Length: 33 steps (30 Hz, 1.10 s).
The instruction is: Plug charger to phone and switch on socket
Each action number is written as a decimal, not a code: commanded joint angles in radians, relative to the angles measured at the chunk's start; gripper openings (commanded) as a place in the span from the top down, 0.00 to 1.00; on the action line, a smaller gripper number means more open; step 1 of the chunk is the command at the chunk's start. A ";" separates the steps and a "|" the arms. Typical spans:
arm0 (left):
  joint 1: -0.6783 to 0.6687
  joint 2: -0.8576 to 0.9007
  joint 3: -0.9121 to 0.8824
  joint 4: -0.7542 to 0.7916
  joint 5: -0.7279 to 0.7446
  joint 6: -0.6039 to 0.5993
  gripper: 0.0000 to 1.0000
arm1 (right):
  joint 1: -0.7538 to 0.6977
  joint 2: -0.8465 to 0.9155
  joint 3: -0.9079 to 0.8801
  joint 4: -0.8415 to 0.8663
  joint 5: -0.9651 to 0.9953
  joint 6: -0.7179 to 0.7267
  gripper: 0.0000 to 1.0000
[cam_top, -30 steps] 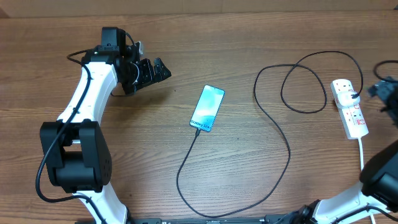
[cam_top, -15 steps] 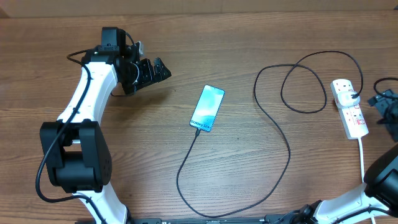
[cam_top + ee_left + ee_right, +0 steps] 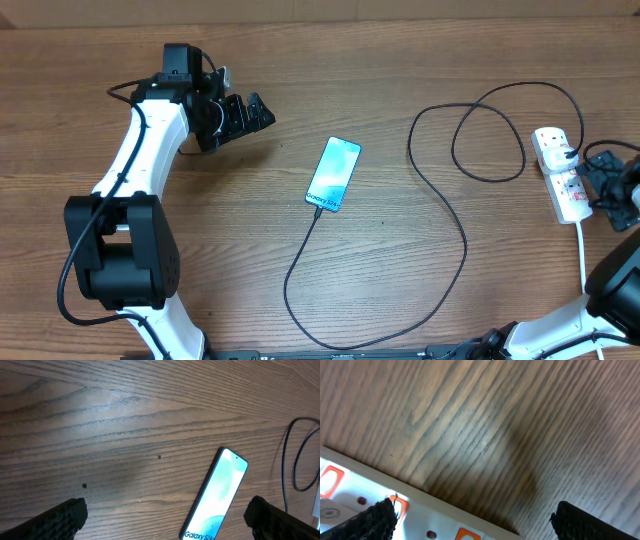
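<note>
On a wood-grain table (image 3: 400, 60), the phone (image 3: 334, 174) lies face up near the centre, its teal screen lit and its long side angled slightly to the right. The charger (image 3: 464, 240) meets the phone's near short edge. From there the thin black cable drops toward the table's front edge, sweeps up to the right and curls into a loop. It ends at a white plug seated in the far end of the socket (image 3: 556, 140).

The socket, a white strip, lies at the right of the table, well apart from the phone, with its white lead (image 3: 583, 250) trailing toward the front edge. The right wrist view shows orange-red switches (image 3: 398, 504) along the strip's top, but not whether any is pressed on.

The right gripper (image 3: 598, 186) hovers just beside the socket's right side at its middle, jaws spread wide and holding nothing. Whether it touches the strip cannot be told. The left gripper (image 3: 255, 118) is over bare wood at the far left, well apart from the phone. It points toward the phone, spread fully and empty, and its two dark fingers (image 3: 60, 520) frame the handset in the left wrist view.
</note>
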 commanded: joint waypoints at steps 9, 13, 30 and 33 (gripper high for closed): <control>-0.007 -0.017 -0.002 -0.003 -0.005 -0.005 0.00 | -0.001 -0.006 -0.079 0.112 -0.011 -0.008 0.00; -0.007 -0.017 -0.002 -0.003 -0.005 -0.005 0.00 | -0.001 -0.006 -0.079 0.125 -0.026 -0.008 0.00; -0.007 -0.017 -0.002 -0.003 -0.005 -0.005 0.00 | -0.001 -0.006 -0.079 0.150 -0.076 -0.008 0.00; -0.007 -0.017 -0.002 -0.003 -0.005 -0.005 0.00 | -0.001 -0.006 -0.079 0.151 -0.062 -0.008 0.00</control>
